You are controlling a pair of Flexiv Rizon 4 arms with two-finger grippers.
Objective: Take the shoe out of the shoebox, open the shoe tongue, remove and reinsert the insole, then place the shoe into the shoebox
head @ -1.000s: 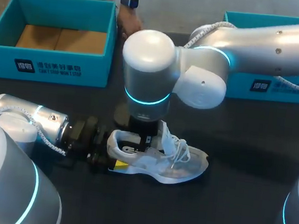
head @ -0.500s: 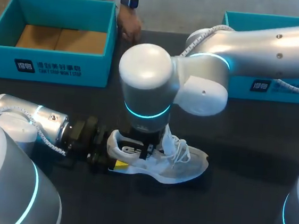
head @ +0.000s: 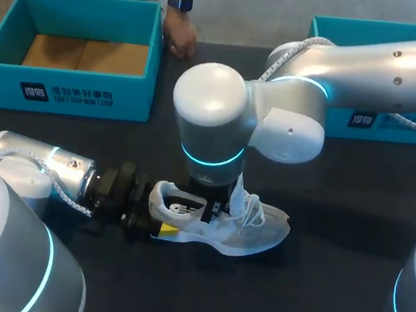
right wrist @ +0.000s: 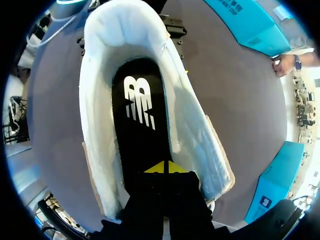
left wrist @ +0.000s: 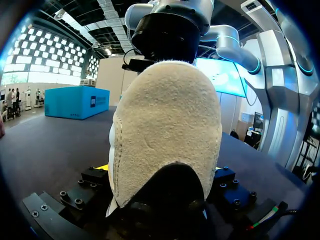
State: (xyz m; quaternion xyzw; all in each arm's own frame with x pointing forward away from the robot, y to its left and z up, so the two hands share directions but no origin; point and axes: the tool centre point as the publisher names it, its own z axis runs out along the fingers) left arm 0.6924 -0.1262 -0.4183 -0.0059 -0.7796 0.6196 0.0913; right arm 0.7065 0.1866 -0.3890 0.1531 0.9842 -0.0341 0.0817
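Now R fingers (right wrist: 156,168), tips together, farther toward tongue (head: 238,191) inside shoe (head: 248,233); L fingers (head: 167,230) tight on heel (head: 160,197).

Rounded silver-white shells, every joint ringed by a glowing cyan band (the bulky shells at 7 and 5 o'clock in the head view included). Right arm (head: 366,65), from 2 o'clock: small dark dots along the link, white ribbed cable (head: 288,47) looped at the elbow. Left arm (head: 39,164), at 8 o'clock: similar ribbed cable, black wrist. Left gripper (head: 158,221) black, its base studded with screws (left wrist: 75,202); right gripper (right wrist: 164,167) black, yellow-tipped.
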